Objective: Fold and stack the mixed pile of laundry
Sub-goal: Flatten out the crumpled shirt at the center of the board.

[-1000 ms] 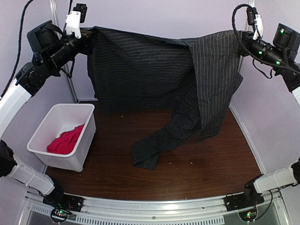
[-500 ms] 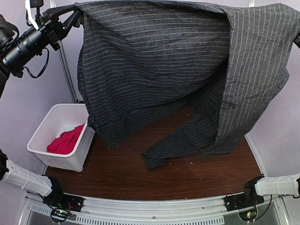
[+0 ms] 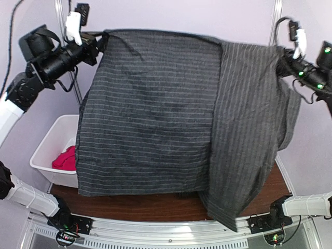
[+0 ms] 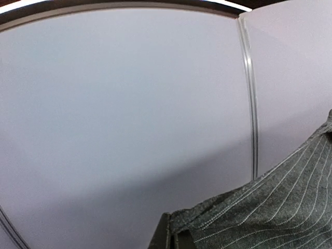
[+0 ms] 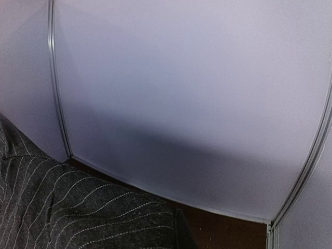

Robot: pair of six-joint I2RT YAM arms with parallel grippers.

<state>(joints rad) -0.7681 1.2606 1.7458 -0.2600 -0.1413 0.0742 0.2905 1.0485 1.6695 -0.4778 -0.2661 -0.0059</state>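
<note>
The dark charcoal pinstriped shirt (image 3: 150, 119) hangs spread like a curtain between my two raised arms, its hem reaching down to the table's near edge. My left gripper (image 3: 102, 38) is shut on the shirt's top left corner. At the top right edge of the cloth, my right gripper (image 3: 277, 56) is shut on it as well. In the left wrist view the fingertips (image 4: 167, 238) pinch the striped fabric (image 4: 270, 212). The right wrist view shows fabric (image 5: 78, 212) bunched against one dark fingertip (image 5: 182, 236). The red T-shirt (image 3: 63, 158) lies in the white bin (image 3: 44, 148).
The white bin stands on the table's left side, partly behind the hanging shirt. A strip of brown tabletop (image 3: 140, 205) shows below the hem. Pale walls and a metal post (image 3: 66, 72) close in the back and sides.
Both arms swung the shirt up toward the camera and back down. The trailing sleeve has left the table, and the cloth now hangs nearer the front, hiding most of the tabletop.
</note>
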